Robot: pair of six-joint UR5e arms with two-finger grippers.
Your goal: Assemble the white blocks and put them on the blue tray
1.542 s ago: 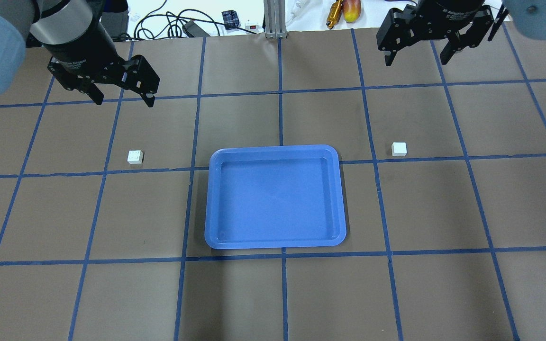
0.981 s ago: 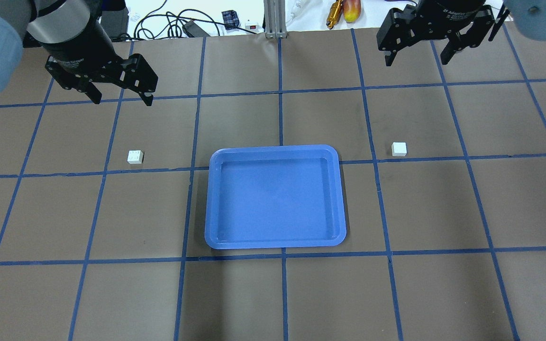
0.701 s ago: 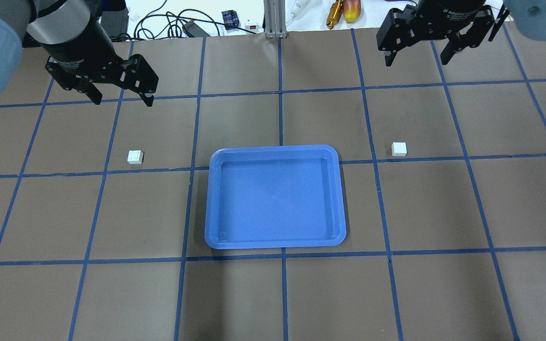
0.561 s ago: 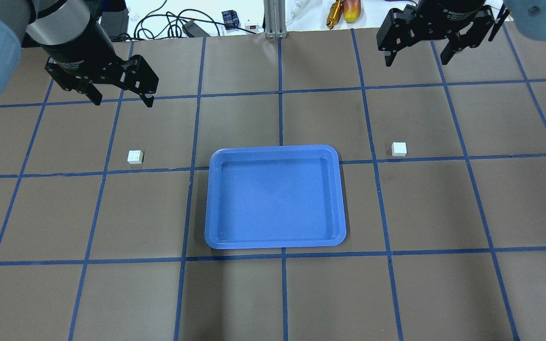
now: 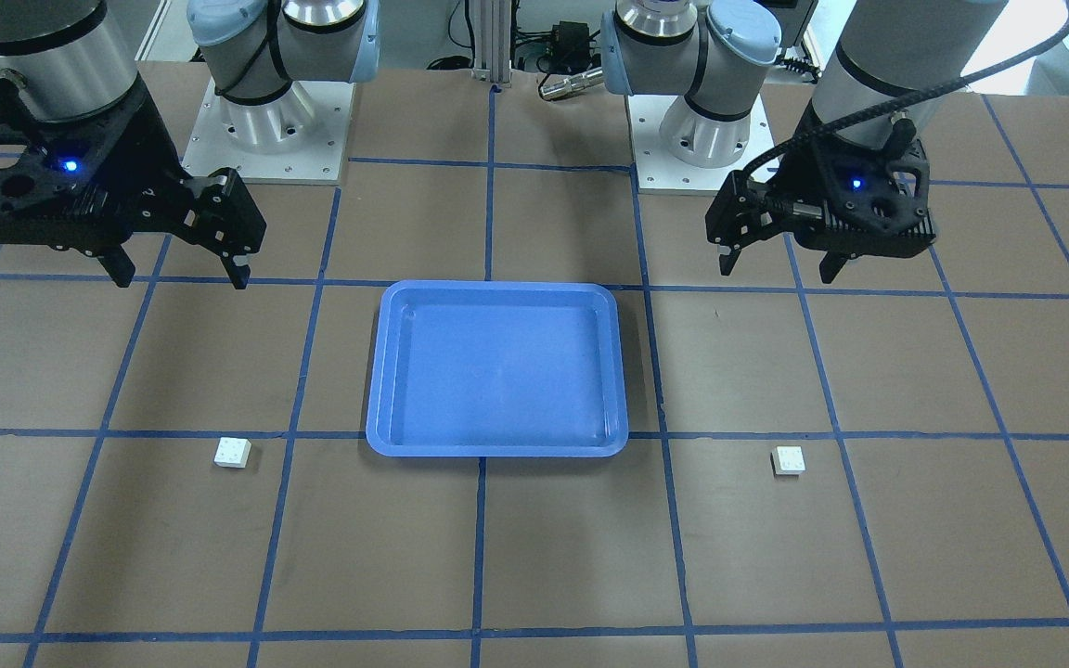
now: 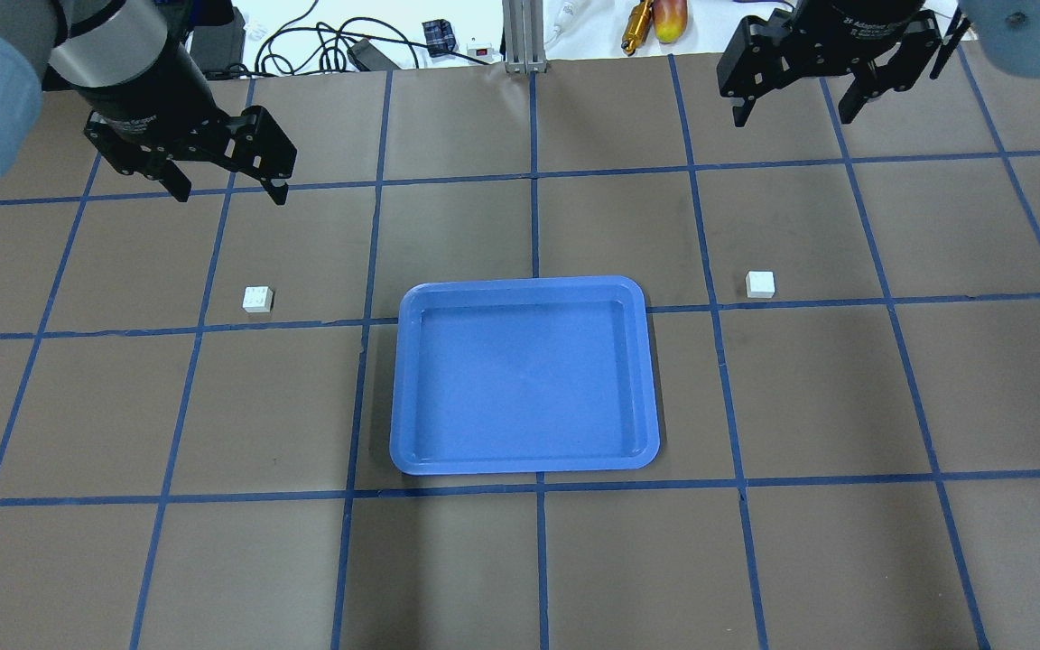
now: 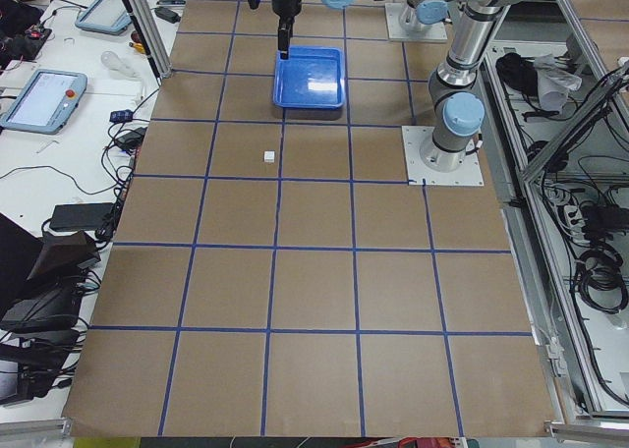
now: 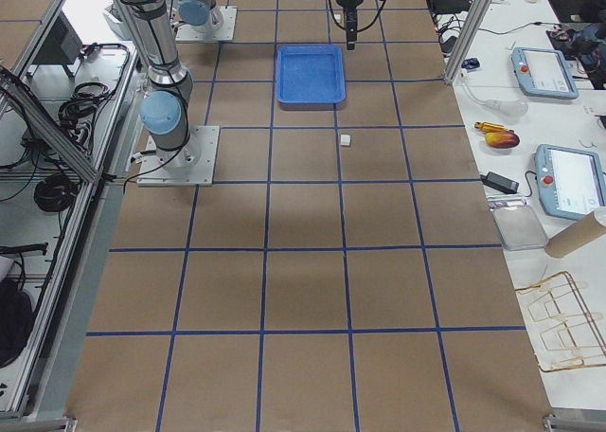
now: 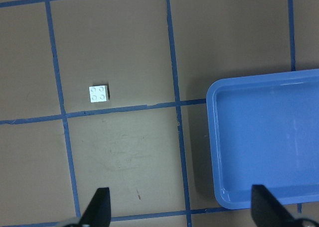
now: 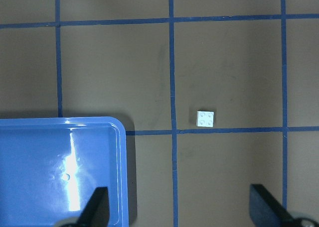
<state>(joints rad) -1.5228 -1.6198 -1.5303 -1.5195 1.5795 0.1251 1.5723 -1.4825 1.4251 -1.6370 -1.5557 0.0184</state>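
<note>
Two white blocks lie apart on the brown table, one left of the blue tray [image 6: 524, 379] and one right of it. The left block [image 6: 257, 299] shows studs up in the left wrist view [image 9: 99, 93]. The right block [image 6: 760, 284] shows studs up in the right wrist view [image 10: 206, 118]. My left gripper [image 6: 231, 194] is open and empty, high above the table. My right gripper [image 6: 793, 117] is open and empty, high above the table. The tray holds nothing.
Blue tape lines divide the table into squares. Cables [image 6: 330, 45] and a yellow-red tool [image 6: 655, 20] lie past the far edge. The two arm bases [image 5: 265, 121] [image 5: 692, 130] stand at the robot's side of the table.
My left gripper has barely moved in the overhead view. The right gripper, both blocks and the tray have not moved.
</note>
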